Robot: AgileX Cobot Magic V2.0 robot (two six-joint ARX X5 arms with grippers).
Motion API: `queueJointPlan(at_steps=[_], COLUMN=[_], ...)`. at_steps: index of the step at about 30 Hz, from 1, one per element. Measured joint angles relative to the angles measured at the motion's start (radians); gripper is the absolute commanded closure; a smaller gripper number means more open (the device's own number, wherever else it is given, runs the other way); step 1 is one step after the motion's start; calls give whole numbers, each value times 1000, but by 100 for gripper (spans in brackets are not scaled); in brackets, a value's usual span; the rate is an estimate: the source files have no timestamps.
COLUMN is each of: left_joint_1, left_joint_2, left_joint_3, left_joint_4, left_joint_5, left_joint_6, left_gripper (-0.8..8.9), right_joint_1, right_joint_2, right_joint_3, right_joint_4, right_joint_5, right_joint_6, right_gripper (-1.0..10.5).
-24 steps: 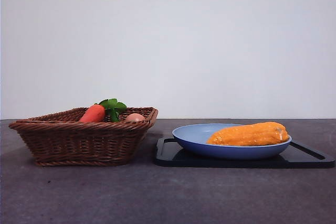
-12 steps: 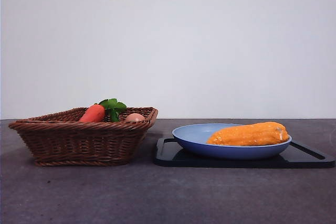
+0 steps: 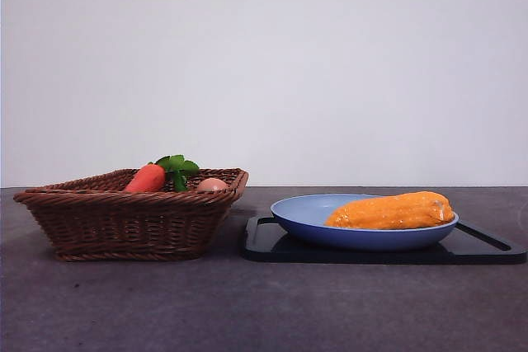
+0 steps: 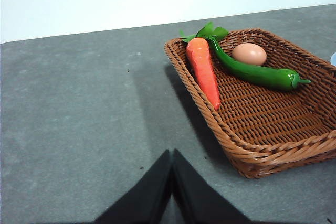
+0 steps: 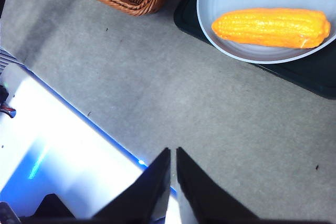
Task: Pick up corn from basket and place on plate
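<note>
Front view: corn [image 3: 390,211] lies lengthwise in the plate [image 3: 305,218], which sits on a black tray [image 3: 262,241]; basket [image 3: 124,222] beside it holds a carrot [image 3: 146,178] and egg [image 3: 212,185].

Left wrist view: left gripper [image 4: 171,157] closed, empty — above bare table [image 4: 79,119] near the basket.

Right wrist view: right gripper [image 5: 172,153] closed, empty — well clear of the plate.

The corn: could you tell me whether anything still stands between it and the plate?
Nothing visible does. The corn already lies on the blue plate, outside the basket. Both tools sit shut, away from it.
</note>
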Motion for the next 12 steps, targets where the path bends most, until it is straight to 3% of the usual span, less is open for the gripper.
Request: queueJointPlan(at_steps=[12], left_joint_1=[0], left_joint_2=[0], left_joint_3=[0], left_joint_4=[0], left_joint_5=[0], left_joint_6=[0], left_gripper=[810], right_joint_1=[0], right_joint_2=[0], right_joint_3=[0], right_joint_4=[4], right_joint_5=[0], right_joint_6=[0], right_gripper=[945])
